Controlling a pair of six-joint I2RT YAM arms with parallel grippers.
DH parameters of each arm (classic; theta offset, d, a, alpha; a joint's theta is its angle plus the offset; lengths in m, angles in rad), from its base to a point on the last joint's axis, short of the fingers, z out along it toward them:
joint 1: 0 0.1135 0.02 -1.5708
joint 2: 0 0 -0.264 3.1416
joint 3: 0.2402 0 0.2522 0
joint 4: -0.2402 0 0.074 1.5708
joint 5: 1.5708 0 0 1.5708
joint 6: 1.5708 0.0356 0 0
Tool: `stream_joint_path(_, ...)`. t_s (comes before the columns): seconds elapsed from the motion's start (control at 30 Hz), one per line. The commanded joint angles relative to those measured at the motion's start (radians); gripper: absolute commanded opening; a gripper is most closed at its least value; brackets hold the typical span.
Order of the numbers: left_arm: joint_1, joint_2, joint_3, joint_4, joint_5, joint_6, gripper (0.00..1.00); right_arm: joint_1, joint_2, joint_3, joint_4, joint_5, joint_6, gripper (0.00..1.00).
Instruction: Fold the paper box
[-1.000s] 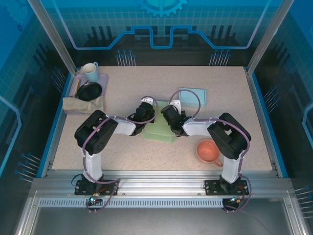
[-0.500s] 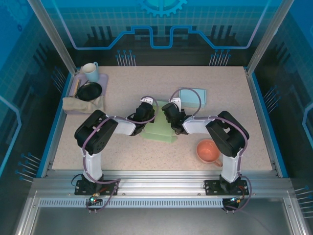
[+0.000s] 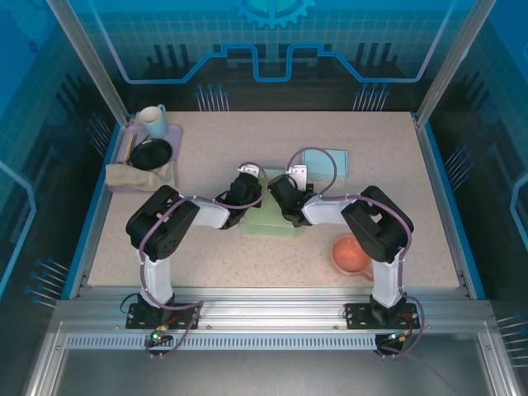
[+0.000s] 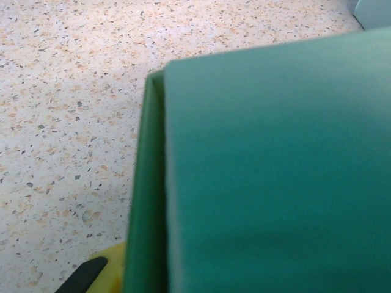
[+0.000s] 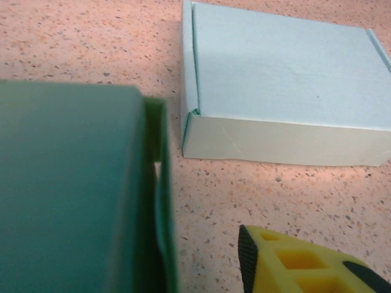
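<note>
Watching both arms crowd over the green paper box (image 3: 266,221) at the centre of the table (image 3: 396,140). The left gripper (image 3: 246,195) works at the box's 11 o'clock corner and the right gripper (image 3: 283,196) at its 1 o'clock corner. The left wrist view has the top panel hard up against the lens, with one black-tipped fingertip (image 4: 82,276) at the frame's 7 o'clock. I cannot tell whether that gripper is pinching the card. In the right wrist view one yellow finger (image 5: 293,262) sits just outside a side flap (image 5: 160,183) that stands a little proud of the wall. Its partner is hidden, so I cannot tell that grip either. The step looks like seating this flap. To do it well, I'd judge, the left arm should only steady the box while the right presses along the crease, low and square, so the thin card tucks in rather than buckling. The push should also stay off the pale blue box (image 3: 326,161), close by at 1 o'clock. The pink cup (image 3: 351,254) at 4 o'clock is well apart.
</note>
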Motion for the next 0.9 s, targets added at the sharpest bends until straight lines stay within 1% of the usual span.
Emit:
stream_joint_path(0.0, 0.013, 0.031, -0.001, -0.098, -0.035, -0.003, 0.15, -0.006, -0.054, -0.055, 0.083, -0.085, -0.014, 0.46)
stream_joint_path(0.07, 0.012, 0.032, 0.003, -0.104, -0.036, -0.002, 0.15, -0.006, -0.092, -0.07, 0.086, -0.178, -0.008, 0.55)
stream_joint_path(0.17, 0.012, 0.035, 0.015, -0.122, -0.036, -0.003, 0.15, -0.005, -0.169, -0.096, 0.058, -0.278, 0.002, 0.66)
stream_joint_path(0.3, 0.013, 0.043, 0.039, -0.16, -0.049, -0.014, 0.14, -0.005, -0.317, -0.143, -0.008, -0.363, 0.004, 0.72)
stream_joint_path(0.4, 0.012, 0.045, 0.049, -0.176, -0.059, -0.022, 0.13, -0.004, -0.453, -0.158, -0.121, -0.368, 0.02, 0.73)
stream_joint_path(0.5, 0.011, 0.049, 0.067, -0.207, -0.062, -0.028, 0.12, 0.004, -0.602, -0.207, -0.264, -0.346, 0.029, 0.74)
stream_joint_path(0.63, 0.008, 0.049, 0.13, -0.308, -0.057, -0.046, 0.1, 0.017, -0.842, -0.264, -0.443, -0.319, 0.03, 0.75)
stream_joint_path(0.77, -0.023, -0.025, 0.214, -0.436, -0.055, -0.02, 0.09, 0.015, -1.072, -0.316, -0.589, -0.326, 0.032, 0.77)
stream_joint_path(0.87, -0.037, -0.1, 0.307, -0.553, -0.031, 0.053, 0.1, 0.013, -1.22, -0.339, -0.667, -0.316, 0.006, 0.78)
